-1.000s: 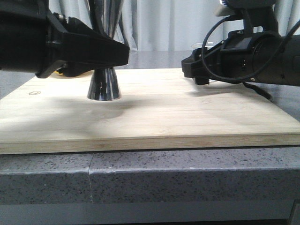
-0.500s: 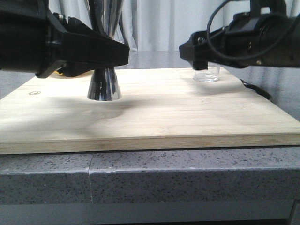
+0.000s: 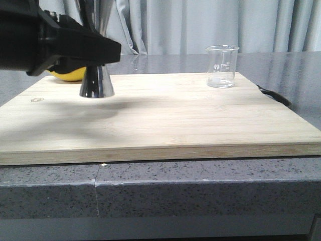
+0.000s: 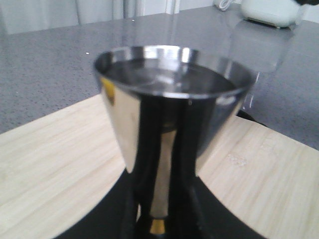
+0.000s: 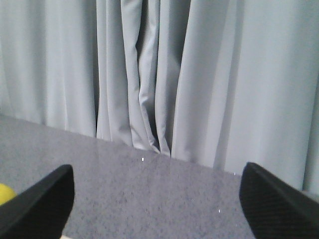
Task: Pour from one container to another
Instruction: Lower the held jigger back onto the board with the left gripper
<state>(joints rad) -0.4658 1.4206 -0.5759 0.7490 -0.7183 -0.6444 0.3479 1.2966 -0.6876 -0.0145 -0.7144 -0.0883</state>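
Note:
The clear glass beaker (image 3: 222, 66) with printed marks stands upright near the far right of the wooden board (image 3: 165, 120), with nothing holding it. The shiny metal jigger (image 3: 96, 83) is at the far left of the board, its base held in the air above the wood. My left gripper (image 4: 162, 211) is shut on the jigger's (image 4: 169, 99) narrow waist, and no liquid shows in its upper cup. The jigger's top is cut off in the front view. My right gripper (image 5: 158, 209) is open with nothing between its fingers (image 5: 37, 206), and it faces the curtain.
A yellow fruit (image 3: 67, 75) lies behind the jigger at the board's far left. A black strip (image 3: 273, 95) lies off the board's right edge. A white appliance (image 4: 269, 11) stands on the grey counter (image 5: 149, 199). Curtains (image 3: 200, 25) close the back.
The right arm rose off the beaker and left the front view, leaving the beaker standing alone. The left arm carried the jigger a little to the left and farther back.

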